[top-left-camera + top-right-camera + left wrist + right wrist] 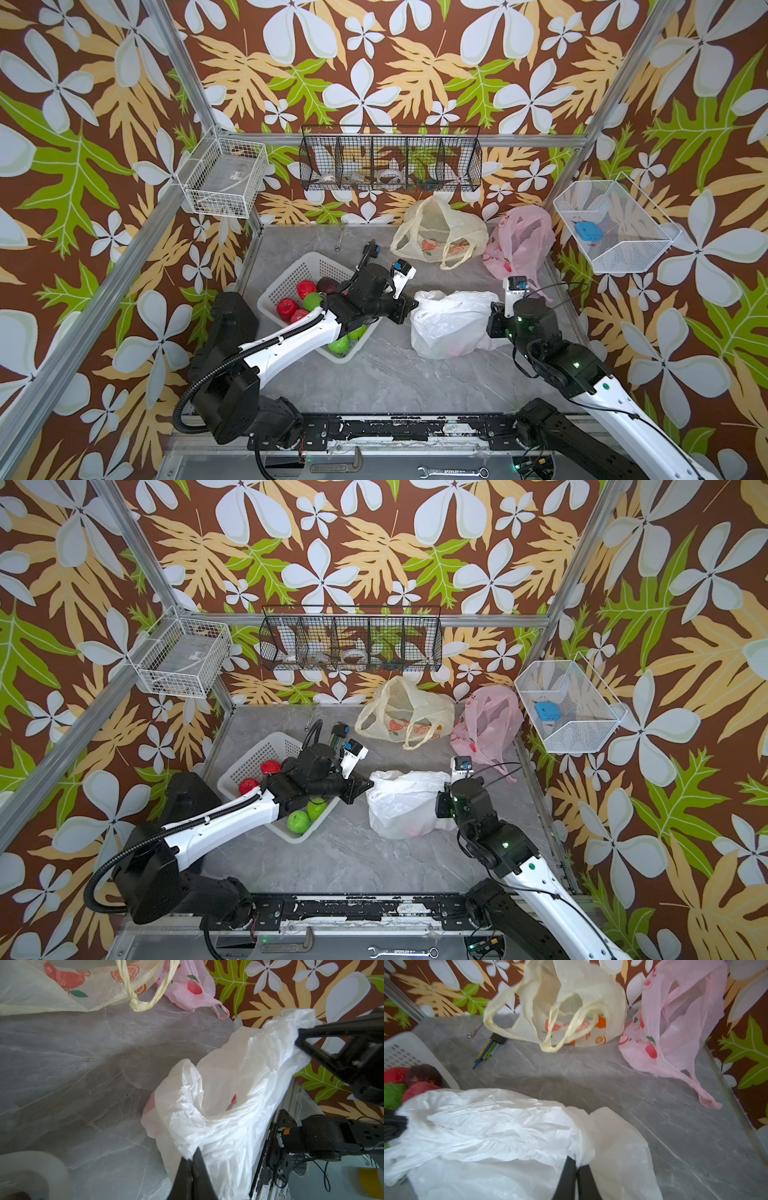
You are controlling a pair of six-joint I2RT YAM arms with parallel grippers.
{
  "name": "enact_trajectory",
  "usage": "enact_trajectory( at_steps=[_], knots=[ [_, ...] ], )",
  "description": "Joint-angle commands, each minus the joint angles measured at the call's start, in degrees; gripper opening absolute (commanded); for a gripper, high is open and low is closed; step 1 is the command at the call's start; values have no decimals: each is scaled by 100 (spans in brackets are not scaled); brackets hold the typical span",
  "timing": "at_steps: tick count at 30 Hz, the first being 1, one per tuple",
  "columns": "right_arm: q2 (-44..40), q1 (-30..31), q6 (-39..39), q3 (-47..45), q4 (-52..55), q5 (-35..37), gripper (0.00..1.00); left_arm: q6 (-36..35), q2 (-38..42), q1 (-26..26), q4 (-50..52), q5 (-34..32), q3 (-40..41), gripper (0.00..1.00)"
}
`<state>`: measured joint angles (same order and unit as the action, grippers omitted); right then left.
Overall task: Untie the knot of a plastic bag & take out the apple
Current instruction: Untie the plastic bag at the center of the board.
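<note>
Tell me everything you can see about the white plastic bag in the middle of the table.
The white plastic bag is thin, crinkled and translucent. It lies on the grey table, beside the fruit basket. Its mouth stands open; something red shows inside. The left gripper and right gripper each pinch its rim from opposite sides.

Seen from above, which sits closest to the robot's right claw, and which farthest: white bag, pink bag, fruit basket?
1. The white bag: pinched in the right gripper.
2. The pink bag: behind it, toward the back wall.
3. The fruit basket: across the table, on the robot's left.
</note>
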<state>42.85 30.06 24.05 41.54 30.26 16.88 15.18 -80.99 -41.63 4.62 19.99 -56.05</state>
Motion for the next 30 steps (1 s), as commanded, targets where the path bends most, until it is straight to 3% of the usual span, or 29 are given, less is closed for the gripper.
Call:
enact_trajectory(
  at_steps=[1, 4, 7, 10, 13, 19, 26, 30],
  knots=[
    [189, 1, 441, -187, 160, -27, 19, 254, 40, 32, -280, 91, 289, 0],
    [172, 5, 352, 25, 210, -267, 47, 455, 42, 32, -538, 240, 424, 0],
    [52, 1, 21, 502, 422, -225, 67, 369, 33, 32, -460, 226, 282, 0],
    [-74, 0, -418, 935, 542, -185, 78, 173, 16, 32, -230, 149, 46, 0],
    [58, 13, -850, 1211, 519, -394, 80, 93, -18, 32, -174, 196, -106, 0],
    [1352, 25, -1518, 1623, 807, -729, 82, 48, -119, 32, -85, 400, -365, 0],
    [2374, 69, -2128, 1879, 251, -1293, 83, -47, -68, 32, 116, 480, -483, 0],
    [2785, 71, -2282, 2024, 119, -1308, 70, -66, 67, 32, 153, 469, -444, 0]
  ],
)
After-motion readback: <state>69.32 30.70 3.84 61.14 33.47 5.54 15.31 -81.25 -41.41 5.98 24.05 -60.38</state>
